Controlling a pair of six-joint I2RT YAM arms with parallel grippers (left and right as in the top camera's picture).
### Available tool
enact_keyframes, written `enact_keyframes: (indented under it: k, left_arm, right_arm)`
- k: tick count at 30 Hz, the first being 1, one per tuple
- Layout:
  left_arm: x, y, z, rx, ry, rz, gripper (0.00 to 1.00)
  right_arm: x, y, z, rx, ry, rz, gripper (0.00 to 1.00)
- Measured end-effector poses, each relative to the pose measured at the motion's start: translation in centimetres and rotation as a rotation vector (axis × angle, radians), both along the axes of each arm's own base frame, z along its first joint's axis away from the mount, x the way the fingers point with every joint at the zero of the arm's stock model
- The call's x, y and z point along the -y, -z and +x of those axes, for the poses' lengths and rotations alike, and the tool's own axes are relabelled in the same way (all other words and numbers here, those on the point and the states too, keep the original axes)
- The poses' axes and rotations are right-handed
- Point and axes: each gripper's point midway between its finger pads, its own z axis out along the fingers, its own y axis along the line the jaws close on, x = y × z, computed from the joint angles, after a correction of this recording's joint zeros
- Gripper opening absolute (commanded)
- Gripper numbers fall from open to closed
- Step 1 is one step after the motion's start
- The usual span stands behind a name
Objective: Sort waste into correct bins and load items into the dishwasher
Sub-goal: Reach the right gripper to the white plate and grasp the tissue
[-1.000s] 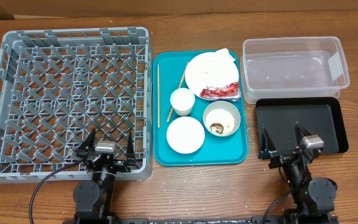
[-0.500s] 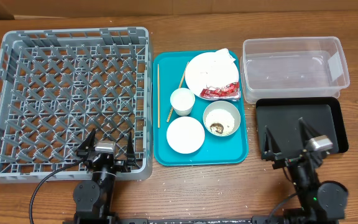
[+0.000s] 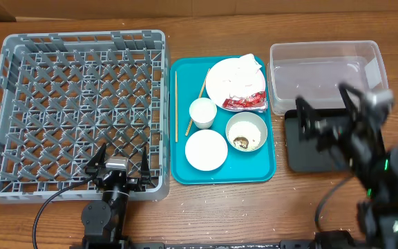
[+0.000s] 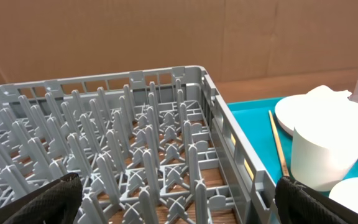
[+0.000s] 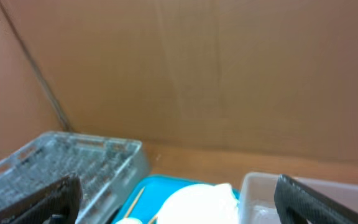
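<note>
On the teal tray [image 3: 182, 124] lie a large plate [image 3: 226, 81] with a crumpled napkin [image 3: 246, 66] and red wrapper [image 3: 244, 102], a small cup [image 3: 202, 113], a bowl [image 3: 246, 131] with rice grains and a brown lump, a small plate [image 3: 206, 149] and chopsticks [image 3: 176, 107]. The grey rack [image 3: 74, 111] stands left. The clear tub [image 3: 323, 75] and black tray [image 3: 309, 149] stand right. My left gripper [image 3: 119, 166] is open and empty at the rack's near edge. My right gripper [image 3: 327, 111] is open, raised above the black tray.
A cardboard wall stands behind the table. In the left wrist view the rack's pegs [image 4: 135, 143] fill the front, with the cup [image 4: 322, 155] to the right. The right wrist view is blurred and shows the rack [image 5: 73, 162], plate [image 5: 197, 202] and tub [image 5: 316, 199].
My right arm has lifted higher above the black tray and moved toward the clear tub, still open. The left arm has not moved.
</note>
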Motion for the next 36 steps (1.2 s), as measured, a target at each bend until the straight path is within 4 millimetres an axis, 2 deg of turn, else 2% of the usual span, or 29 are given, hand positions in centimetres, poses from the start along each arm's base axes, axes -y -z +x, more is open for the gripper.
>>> enact_keyframes:
  k: [7, 10, 12, 17, 21, 27, 30, 32, 36]
  left_arm:
    - [0.0, 0.0, 0.0, 0.0, 0.0, 0.0, 1.0]
    - [0.0, 0.0, 0.0, -0.001, 0.0, 0.0, 1.0]
    - [0.0, 0.0, 0.0, -0.001, 0.0, 0.0, 1.0]
    - [0.0, 0.0, 0.0, -0.001, 0.0, 0.0, 1.0]
    - [0.0, 0.0, 0.0, 0.0, 0.0, 0.0, 1.0]
    - [0.0, 0.0, 0.0, 0.0, 0.0, 0.0, 1.0]
    - [0.0, 0.0, 0.0, 0.0, 0.0, 0.0, 1.0]
    - [0.0, 0.0, 0.0, 0.0, 0.0, 0.0, 1.0]
    - [0.0, 0.0, 0.0, 0.0, 0.0, 0.0, 1.0]
  right_arm:
    - [-2.4, -2.4, 6.9, -0.268, -0.099, -0.005, 1.0]
    - [-3.9, -2.2, 9.8, -0.369, -0.136, -0.023, 1.0]
    - [-5.3, -1.4, 11.7, -0.438, -0.163, -0.041, 1.0]
    - [-8.9, 3.5, 15.3, -0.592, -0.217, -0.08, 1.0]
    - [-11.2, 8.8, 17.4, -0.691, -0.257, -0.098, 1.0]
    - [-13.2, 13.5, 19.6, -0.762, -0.265, -0.085, 1.0]
    - [-13.5, 17.0, 20.6, -0.841, -0.155, -0.091, 1.0]
    - [-13.6, 20.8, 21.1, -0.921, -0.002, -0.109, 0.99]
    - [-13.3, 24.9, 21.5, -0.973, 0.211, -0.136, 0.93]
